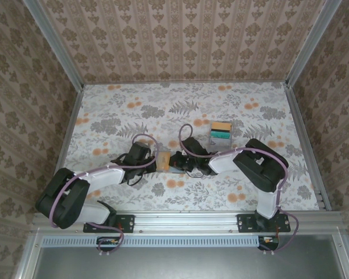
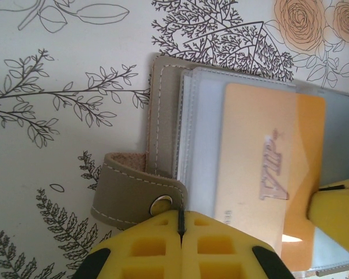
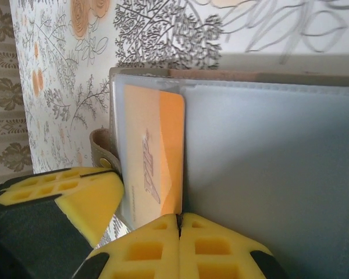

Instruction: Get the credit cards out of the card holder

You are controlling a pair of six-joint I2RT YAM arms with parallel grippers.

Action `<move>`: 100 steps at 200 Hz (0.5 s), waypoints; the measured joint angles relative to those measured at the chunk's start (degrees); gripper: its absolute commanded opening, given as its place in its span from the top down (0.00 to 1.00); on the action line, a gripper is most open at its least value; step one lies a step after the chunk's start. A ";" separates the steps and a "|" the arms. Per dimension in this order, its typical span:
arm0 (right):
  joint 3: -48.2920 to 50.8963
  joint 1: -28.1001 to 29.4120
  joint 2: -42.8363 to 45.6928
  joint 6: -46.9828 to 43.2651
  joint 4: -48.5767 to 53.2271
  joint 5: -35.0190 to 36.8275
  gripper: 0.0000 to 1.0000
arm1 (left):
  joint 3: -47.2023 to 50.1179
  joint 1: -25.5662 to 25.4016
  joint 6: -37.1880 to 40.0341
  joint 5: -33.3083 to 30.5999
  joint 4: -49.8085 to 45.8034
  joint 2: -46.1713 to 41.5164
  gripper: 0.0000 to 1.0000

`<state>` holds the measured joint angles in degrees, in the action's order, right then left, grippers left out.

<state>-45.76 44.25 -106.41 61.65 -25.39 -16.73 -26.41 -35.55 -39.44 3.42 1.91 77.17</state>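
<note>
1. Two grippers at the wallet (image 1: 163, 158), one on each side of it, mid-way across the flowered table (image 1: 104, 110).
2. Left of the wallet: left gripper (image 2: 180, 224) clenched, pads flat together at the wallet's near edge, just beside the strap (image 2: 128, 186). Impossible to tell whether any of the wallet sits between them.
3. Likely trouble there: too little hold, so the wallet may slide or lift along with the card once pulling begins.
4. Inside the wallet: orange card (image 2: 262, 174), mostly under a frosted sleeve, one strip bare past the sleeve's edge. Could bind in the sleeve if drawn out crooked.
5. Right of the wallet: right gripper (image 3: 179, 226) clenched too, pads meeting at the card's bare edge. Cannot tell whether the card is truly nipped.
6. Likely trouble there: a pinch on sleeve and card together would drag the whole wallet. A pinch on nothing would leave the card where it is.
7. Further right and back from the wallet, well apart: a clear box (image 1: 220, 132) of coloured cards, best left alone.
8. Look of the wallet: open and flat, taupe outside with pale stitching. Strap undone and curled, metal snap (image 2: 160, 203) showing; bluish-grey sleeves inside.
9. Look of the card: thin, glossy, orange, with raised "VIP" lettering. No telling whether more cards lie beneath.
</note>
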 measured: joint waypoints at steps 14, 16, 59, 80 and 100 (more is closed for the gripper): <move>1.70 -0.70 1.46 -0.13 -0.02 -0.02 1.00 | 0.00 0.00 0.00 0.00 0.00 0.00 1.00; 1.97 -0.83 1.68 -0.15 -0.04 -0.02 1.00 | 0.00 0.00 0.00 0.00 0.00 0.00 1.00; 6.29 -3.23 6.56 -1.33 0.33 -0.07 1.00 | 0.00 0.00 0.00 0.02 -0.02 -0.02 1.00; 7.41 -4.33 9.27 -2.14 1.22 -0.20 1.00 | 0.00 0.00 0.00 0.02 -0.07 -0.04 1.00; 7.87 -5.03 12.59 -3.50 3.02 -0.31 1.00 | 0.00 0.00 0.00 0.02 -0.37 -0.31 1.00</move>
<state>-37.89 39.22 -93.82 58.15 -22.37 -17.04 -26.41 -35.55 -39.44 3.44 1.54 76.86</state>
